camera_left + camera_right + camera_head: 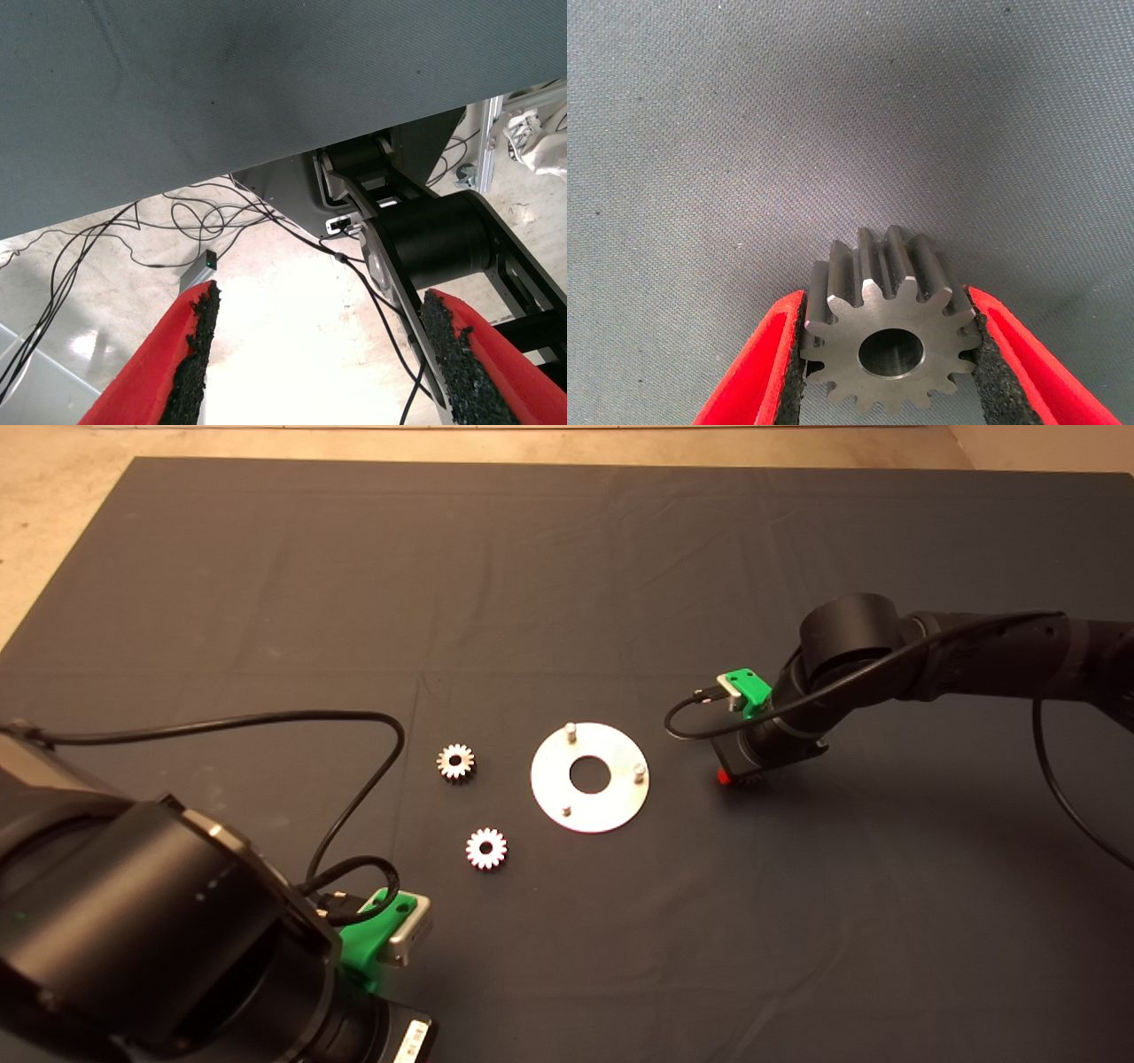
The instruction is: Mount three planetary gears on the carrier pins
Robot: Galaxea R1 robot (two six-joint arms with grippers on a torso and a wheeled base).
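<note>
The shiny round disc (589, 804) lies mid-mat with three bare upright carrier pins (570, 731), (638, 770), (565, 810). Two silvery planetary gears (455, 762), (485, 849) lie flat on the mat to its left. My right gripper (735, 778) is low over the mat just right of the disc. In the right wrist view it (888, 350) is shut on the third gear (888, 332), with a pad against each side of it. My left gripper (319, 363) is parked at the mat's lower left edge, open and empty.
A black cable (354, 779) loops from the left arm over the mat, left of the gears. The left wrist view looks past the mat's edge at floor cables (133, 239) and a black frame (434, 239).
</note>
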